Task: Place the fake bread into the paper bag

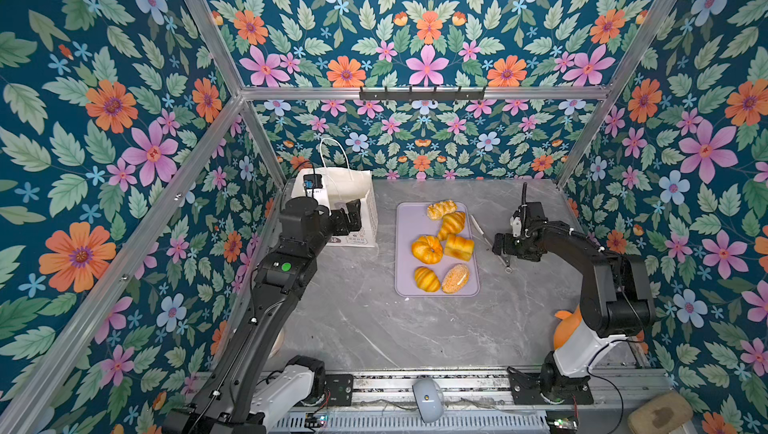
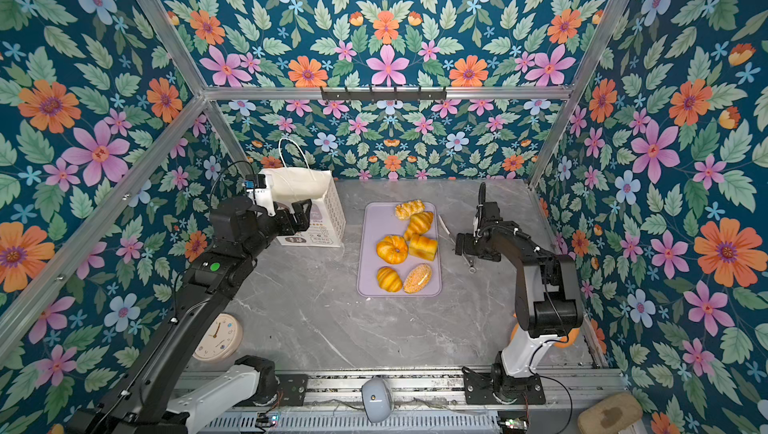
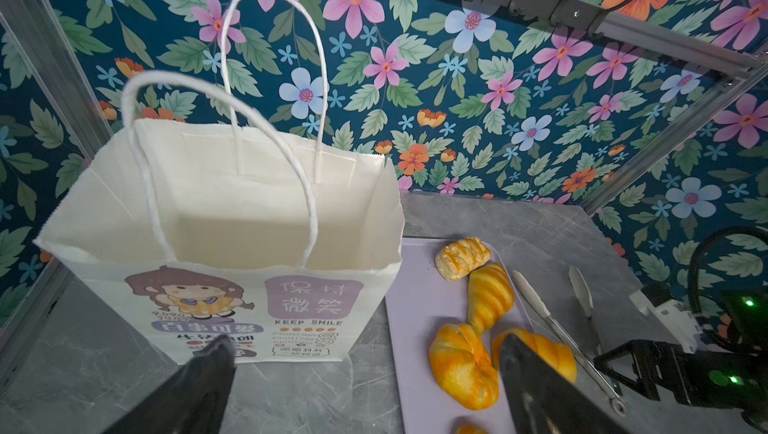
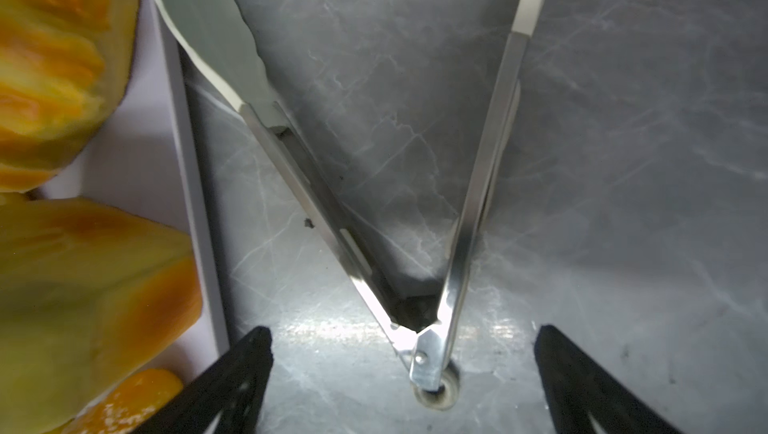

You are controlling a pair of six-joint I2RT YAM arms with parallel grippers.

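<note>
Plainly, the right gripper (image 4: 401, 330) stands wide open and grips nothing, its two fingers straddling the hinge end of the tongs (image 4: 478, 186), which lie on the grey table (image 1: 353, 319) just beside the lilac tray (image 1: 405, 245). The left gripper (image 3: 363, 342) is likewise spread wide and empty, facing the printed side of the upright paper bag (image 3: 232, 203). All six pieces of fake bread (image 1: 427, 249) lie on the tray, between the bag and the tongs.

Grey marble table (image 1: 353, 319) carrying an upright paper bag (image 1: 353, 186), a lilac tray (image 1: 405, 224) and, beside it, metal tongs (image 4: 484, 162).
</note>
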